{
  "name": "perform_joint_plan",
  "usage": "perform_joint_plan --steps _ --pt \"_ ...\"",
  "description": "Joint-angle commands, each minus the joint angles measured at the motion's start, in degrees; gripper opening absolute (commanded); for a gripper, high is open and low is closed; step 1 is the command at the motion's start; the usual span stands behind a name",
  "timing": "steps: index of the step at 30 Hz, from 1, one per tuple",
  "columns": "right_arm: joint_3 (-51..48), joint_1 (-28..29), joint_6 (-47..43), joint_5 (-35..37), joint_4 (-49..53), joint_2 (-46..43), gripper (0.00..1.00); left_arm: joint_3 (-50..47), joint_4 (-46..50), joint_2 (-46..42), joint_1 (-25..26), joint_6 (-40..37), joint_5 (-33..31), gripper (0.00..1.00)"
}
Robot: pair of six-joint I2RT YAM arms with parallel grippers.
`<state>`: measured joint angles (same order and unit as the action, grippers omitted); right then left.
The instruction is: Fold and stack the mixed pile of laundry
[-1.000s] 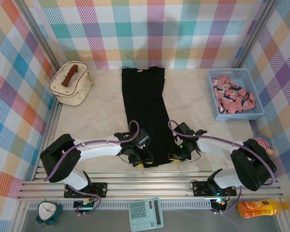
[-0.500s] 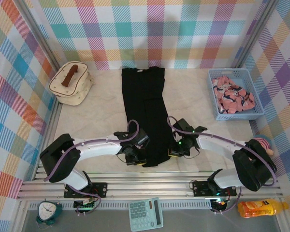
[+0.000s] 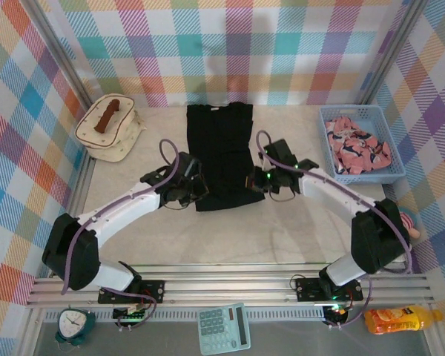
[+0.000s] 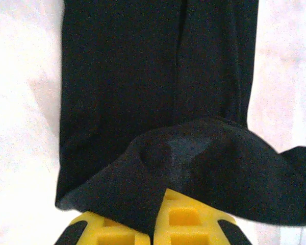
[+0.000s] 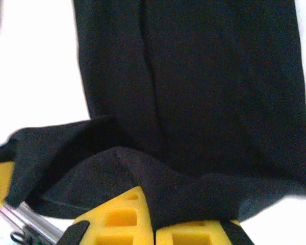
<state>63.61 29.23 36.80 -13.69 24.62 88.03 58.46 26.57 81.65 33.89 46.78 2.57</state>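
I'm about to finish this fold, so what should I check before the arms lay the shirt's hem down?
1. Grip of left pincer on black shirt hem: ok.
2. Grip of right pincer on hem: ok.
3. Both pincers level across the shirt: ok.
4. Lower layer flat on table: ok, one lengthwise crease.
5. Hem square with collar end: cannot tell.
6. Route free of pink garment, lying in basket: ok.

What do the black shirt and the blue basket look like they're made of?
Black shirt: soft matte knit fabric, probably cotton; it drapes and creases limply. Blue basket: rigid moulded plastic, going by its open mesh walls and even colour.
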Motion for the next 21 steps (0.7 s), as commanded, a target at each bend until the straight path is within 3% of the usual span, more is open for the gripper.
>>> perform_joint_plan --steps 1,6,10,11,12,13,14,15,18,21 --pt "6.5 -2.3 -2.1 -1.2 -3.1 5.0 0.00 4.8 -2.9 3.0 -2.7 -3.6 -4.3 0.00" --pt "16.3 -4.9 -1.2 -2.5 -5.3 15.1 0.00 10.4 -4.9 8.6 -7.1 -6.2 -8.0 0.00" --pt "23.7 -6.9 0.8 -2.9 -7.2 23.1 0.00 17.3 -7.2 17.2 -11.4 -7.9 -5.6 0.00" --pt "25.9 -7.6 1.2 -3.0 -7.9 25.5 0.10 20.1 -6.8 20.2 -12.2 -8.9 -5.0 0.00" --pt "28.0 -8.3 1.6 -2.9 -8.8 27.6 0.37 23.4 -5.4 23.5 -12.9 -9.5 -4.1 0.21" --pt "29.3 -8.9 2.1 -3.0 -10.1 29.2 0.51 26.1 -4.2 26.1 -13.5 -9.7 -3.8 0.51" --pt "30.7 -9.7 3.0 -4.2 -11.5 30.5 0.53 28.3 -3.0 28.6 -14.1 -9.5 -3.6 0.85" --pt "31.5 -10.6 4.2 -5.8 -13.1 31.2 0.51 30.3 -3.3 30.7 -14.6 -9.7 -1.8 1.00" --pt "28.7 -11.6 5.8 -6.3 -18.2 28.7 0.48 33.5 -3.8 33.5 -15.6 -10.1 2.1 1.00" --pt "25.4 -11.3 3.2 -6.3 -16.7 24.7 0.47 33.5 -3.2 32.3 -15.5 -11.4 3.0 1.00"
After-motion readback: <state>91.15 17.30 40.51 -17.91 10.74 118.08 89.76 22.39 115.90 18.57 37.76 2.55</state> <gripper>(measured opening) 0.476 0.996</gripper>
